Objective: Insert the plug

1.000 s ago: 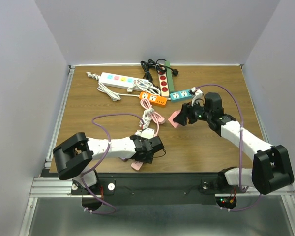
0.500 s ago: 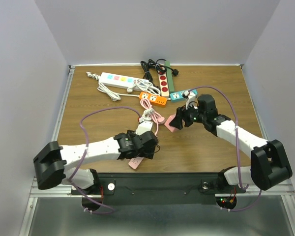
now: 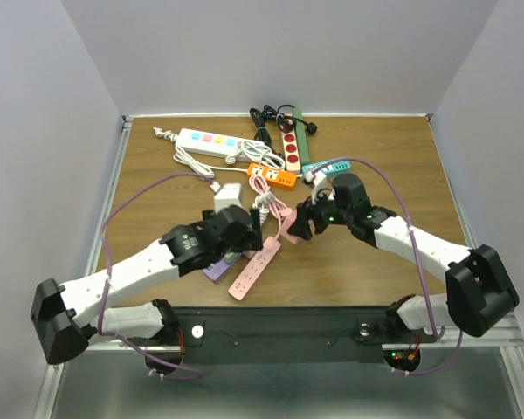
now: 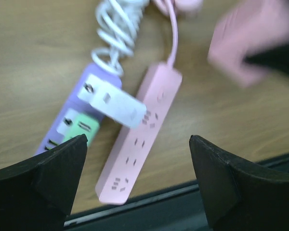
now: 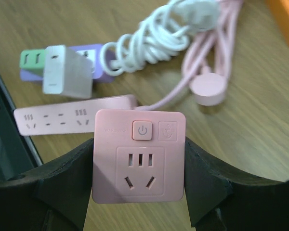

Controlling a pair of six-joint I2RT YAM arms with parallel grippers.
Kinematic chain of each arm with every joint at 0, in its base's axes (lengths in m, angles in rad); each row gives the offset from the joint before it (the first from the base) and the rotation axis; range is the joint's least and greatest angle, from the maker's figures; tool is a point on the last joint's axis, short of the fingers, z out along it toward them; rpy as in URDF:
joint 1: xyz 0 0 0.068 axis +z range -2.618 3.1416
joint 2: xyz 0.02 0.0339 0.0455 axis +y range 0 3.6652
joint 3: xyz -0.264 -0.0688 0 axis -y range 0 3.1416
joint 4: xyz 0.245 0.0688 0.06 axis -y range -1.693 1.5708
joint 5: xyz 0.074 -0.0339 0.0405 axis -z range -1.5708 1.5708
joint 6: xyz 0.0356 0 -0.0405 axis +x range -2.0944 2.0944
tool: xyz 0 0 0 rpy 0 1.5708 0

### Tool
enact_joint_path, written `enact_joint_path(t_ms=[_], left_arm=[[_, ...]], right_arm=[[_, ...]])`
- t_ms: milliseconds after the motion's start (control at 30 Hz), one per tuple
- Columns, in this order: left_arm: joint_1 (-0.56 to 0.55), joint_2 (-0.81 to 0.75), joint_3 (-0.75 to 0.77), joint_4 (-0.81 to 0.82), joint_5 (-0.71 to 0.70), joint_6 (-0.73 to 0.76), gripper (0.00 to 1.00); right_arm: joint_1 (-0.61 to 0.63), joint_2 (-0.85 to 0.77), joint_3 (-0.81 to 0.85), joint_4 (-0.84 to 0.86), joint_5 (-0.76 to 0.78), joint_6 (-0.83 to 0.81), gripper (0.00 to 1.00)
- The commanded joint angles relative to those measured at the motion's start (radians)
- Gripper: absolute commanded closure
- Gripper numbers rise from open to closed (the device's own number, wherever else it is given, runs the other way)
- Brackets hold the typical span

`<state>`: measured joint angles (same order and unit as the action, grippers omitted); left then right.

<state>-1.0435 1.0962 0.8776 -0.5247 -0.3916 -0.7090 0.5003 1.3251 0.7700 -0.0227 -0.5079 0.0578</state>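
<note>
My right gripper (image 5: 139, 192) is shut on a pink square socket block (image 5: 139, 156), its outlet face and power button towards the wrist camera. In the top view this gripper (image 3: 304, 220) holds the block (image 3: 295, 224) above mid-table. A pink power strip (image 3: 255, 266) lies near the front edge, beside a purple strip (image 3: 215, 267). A white plug adapter (image 4: 115, 103) sits on the purple strip (image 4: 70, 130). A round pink plug (image 5: 209, 89) on a pink cord lies behind the block. My left gripper (image 4: 137, 142) is open and empty above the pink strip (image 4: 144, 130). In the top view it (image 3: 244, 234) is just left of the block.
A coiled white cord (image 5: 159, 33) lies by the pink cord. At the back stand a white strip with coloured outlets (image 3: 208, 141), an orange strip (image 3: 272, 176), a teal strip (image 3: 327, 166), a green and red strip (image 3: 290, 144) and black cable (image 3: 264, 118). The table's front edge (image 4: 149, 202) is close.
My left arm has swung from the front edge up toward mid-table, uncovering the pink and purple strips. My right gripper has moved left with the pink socket block.
</note>
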Motion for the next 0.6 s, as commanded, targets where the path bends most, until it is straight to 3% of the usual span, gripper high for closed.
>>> enact_joint_path(t_ms=[0, 233, 567], left_arm=[[0.117, -0.082, 0.024, 0.101, -0.013, -0.009, 0.01], [0.331, -0.117, -0.034, 0.203, 0.048, 0.037, 0.01], [0.454, -0.148, -0.095, 0.241, 0.155, 0.097, 0.01]], right_arm=[[0.121, 0.032, 0.066, 0.055, 0.042, -0.082, 1.00], [0.242, 0.080, 0.054, 0.151, 0.101, -0.115, 1.00], [0.331, 0.094, -0.015, 0.316, 0.131, -0.084, 1.00]])
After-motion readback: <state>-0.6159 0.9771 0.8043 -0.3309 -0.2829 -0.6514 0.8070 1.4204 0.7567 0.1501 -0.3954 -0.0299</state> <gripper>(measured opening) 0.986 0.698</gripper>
